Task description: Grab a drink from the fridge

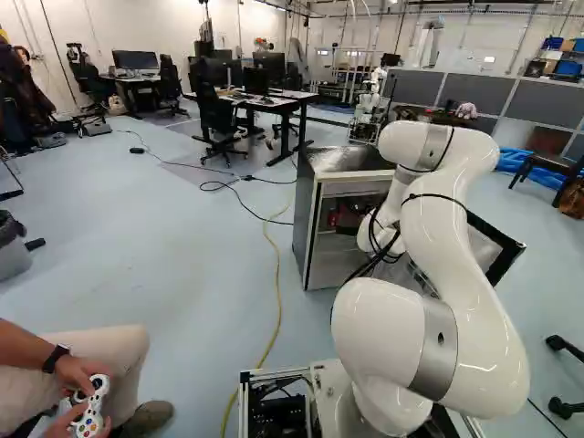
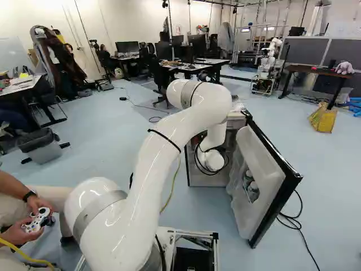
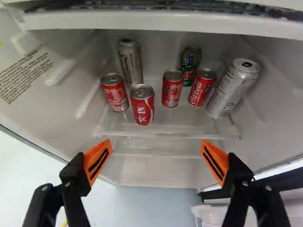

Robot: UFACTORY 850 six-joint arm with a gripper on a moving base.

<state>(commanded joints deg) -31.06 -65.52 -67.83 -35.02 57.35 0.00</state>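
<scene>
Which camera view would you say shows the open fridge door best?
The right base view: the fridge door stands swung out there, with much of its inner side in plain sight. In the left base view the arm hides much of it, and the wrist view shows only a small part, near the gripper.

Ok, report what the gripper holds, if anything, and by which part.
Nothing is held: the gripper stands open, short of the drink cans on the fridge shelf.

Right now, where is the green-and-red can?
In the wrist view, the green-and-red can stands on the fridge shelf, ahead of the open gripper, just behind and between two red cans.
</scene>
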